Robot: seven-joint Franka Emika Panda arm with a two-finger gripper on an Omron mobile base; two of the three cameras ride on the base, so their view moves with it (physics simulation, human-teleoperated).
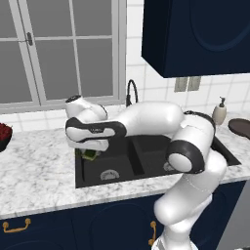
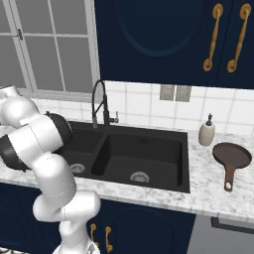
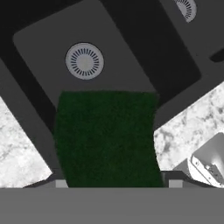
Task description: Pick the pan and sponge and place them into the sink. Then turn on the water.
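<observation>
My gripper (image 1: 91, 150) hangs just over the back left corner of the black double-basin sink (image 1: 122, 161), shut on the sponge (image 1: 90, 155). In the hand view the sponge's dark green top (image 3: 107, 138) spans the gap between the two fingertips of the gripper (image 3: 118, 183). The left basin's silver drain (image 3: 84, 61) lies below it. The pan (image 2: 232, 156), round and dark with a handle toward the front, rests on the counter right of the sink (image 2: 149, 149); it also shows at the right edge of the left base view (image 1: 240, 128). The water is out of view.
A black gooseneck faucet (image 2: 99, 101) rises behind the divider between the basins. A white soap dispenser (image 2: 207, 131) stands between the sink and the pan. A dark bowl of red fruit (image 1: 4, 134) sits on the marble counter far left. My arm's elbow (image 1: 188, 154) is left of the right basin.
</observation>
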